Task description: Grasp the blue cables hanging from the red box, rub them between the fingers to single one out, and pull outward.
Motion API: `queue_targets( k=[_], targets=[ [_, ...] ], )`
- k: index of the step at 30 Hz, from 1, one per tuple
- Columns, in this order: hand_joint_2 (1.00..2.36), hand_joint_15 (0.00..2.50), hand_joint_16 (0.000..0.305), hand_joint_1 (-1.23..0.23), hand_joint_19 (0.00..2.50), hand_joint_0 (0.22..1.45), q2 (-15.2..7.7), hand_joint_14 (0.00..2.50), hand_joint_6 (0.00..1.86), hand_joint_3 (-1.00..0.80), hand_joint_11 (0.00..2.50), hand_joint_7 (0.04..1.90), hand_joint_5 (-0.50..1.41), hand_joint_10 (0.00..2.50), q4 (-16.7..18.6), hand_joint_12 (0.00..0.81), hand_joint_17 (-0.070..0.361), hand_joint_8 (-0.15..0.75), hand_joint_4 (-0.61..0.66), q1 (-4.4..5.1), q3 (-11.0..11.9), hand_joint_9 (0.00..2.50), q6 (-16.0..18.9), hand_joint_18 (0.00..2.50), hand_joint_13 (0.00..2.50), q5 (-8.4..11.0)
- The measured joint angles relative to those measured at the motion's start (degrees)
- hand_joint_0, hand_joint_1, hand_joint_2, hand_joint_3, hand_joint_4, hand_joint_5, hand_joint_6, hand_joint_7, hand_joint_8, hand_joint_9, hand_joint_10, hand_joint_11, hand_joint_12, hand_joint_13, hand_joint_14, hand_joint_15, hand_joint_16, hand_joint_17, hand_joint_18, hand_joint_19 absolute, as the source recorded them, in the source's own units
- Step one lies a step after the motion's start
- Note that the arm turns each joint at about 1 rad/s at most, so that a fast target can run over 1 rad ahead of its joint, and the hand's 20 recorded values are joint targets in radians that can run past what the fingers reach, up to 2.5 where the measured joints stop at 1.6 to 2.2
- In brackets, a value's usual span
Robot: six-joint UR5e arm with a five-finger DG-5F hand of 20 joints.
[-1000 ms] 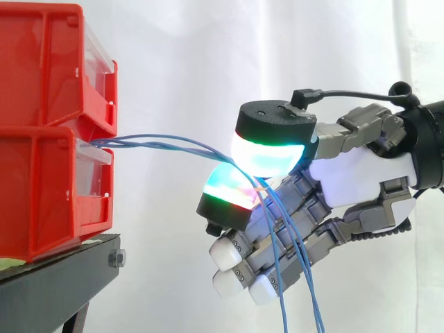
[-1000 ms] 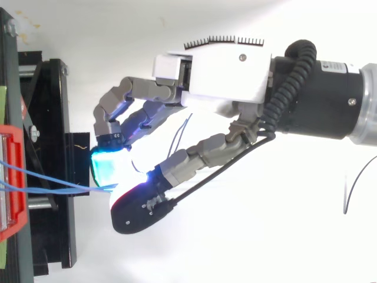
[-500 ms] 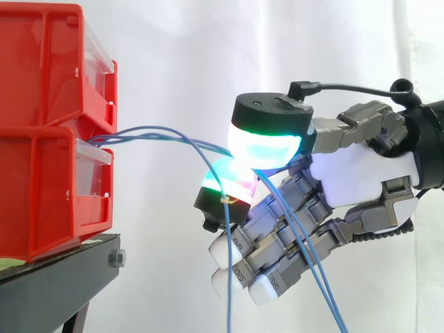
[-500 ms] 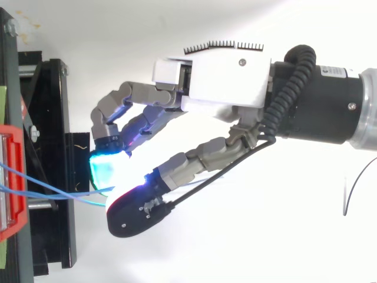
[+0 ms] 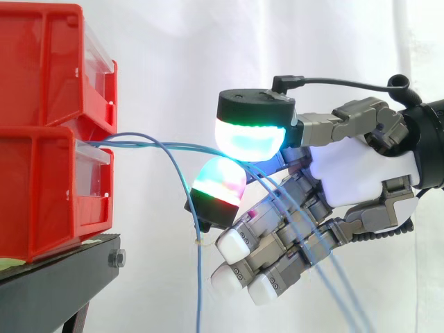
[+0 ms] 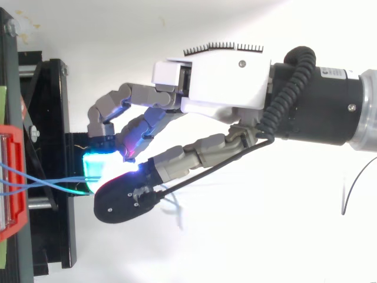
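- Running out of the clear front of the lower red box (image 5: 41, 201), the blue cables (image 5: 139, 141) are thin, smooth, round strands that leave its right face close together and stretch away from it almost level.
- To the right of the red box, the bunch passes between two thick, domed fingertips (image 5: 250, 135) of the hand (image 5: 354, 173), which is clenched on the cables: the thumb's pad presses from above and a finger's pad from below.
- Beyond that pinch, farther from the red box, several strands slope down across the curled grey, jointed fingers toward the lower edge of the side view.
- One loose strand (image 5: 197, 277) bends away before reaching the pads and hangs straight down, between the red box and the hand.
- The upper pad has a matt black cap over a cyan and green glow; the lower one glows red and green above a black base. The other pads are plain white and rounded.
- The hand's palm is a glossy white shell.
- From the top view, the cables (image 6: 41, 183) fan slightly from the red box (image 6: 15, 177) to the glowing pads.
- A second red bin (image 5: 41, 62) of the same hard, shiny plastic sits stacked on the red box.
- Under the red box is a black stand (image 5: 62, 277) with a flat metal edge.
- Behind it all hangs a white curtain (image 5: 180, 62) in soft folds.
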Motion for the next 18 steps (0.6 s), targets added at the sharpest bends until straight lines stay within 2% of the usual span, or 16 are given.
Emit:
queue_targets(
  k=[7,10,15,18],
  targets=[
    [1.01,0.30,0.042,-0.80,0.28,0.61,0.0,0.01,0.84,-0.27,0.38,1.09,-0.16,0.01,0.0,0.380,0.096,0.298,0.13,0.00,0.0,0.87,-0.1,0.53,0.60,0.00],
    [1.02,0.30,0.043,-0.85,0.26,0.64,0.0,0.01,0.85,-0.23,0.40,1.11,-0.17,0.01,0.1,0.385,0.096,0.302,0.10,0.00,0.0,0.85,-0.1,0.54,0.60,0.00],
    [1.02,0.29,0.043,-0.92,0.23,0.70,0.0,0.01,0.90,-0.20,0.42,1.01,-0.19,0.01,0.1,0.385,0.097,0.294,0.07,0.00,0.0,0.82,-0.1,0.55,0.59,0.02],
    [1.02,0.29,0.043,-0.92,0.24,0.70,0.0,0.01,0.90,-0.26,0.42,0.96,-0.19,0.01,0.1,0.382,0.096,0.290,0.12,0.00,0.0,0.82,-0.1,0.54,0.59,0.02]
  ],
)
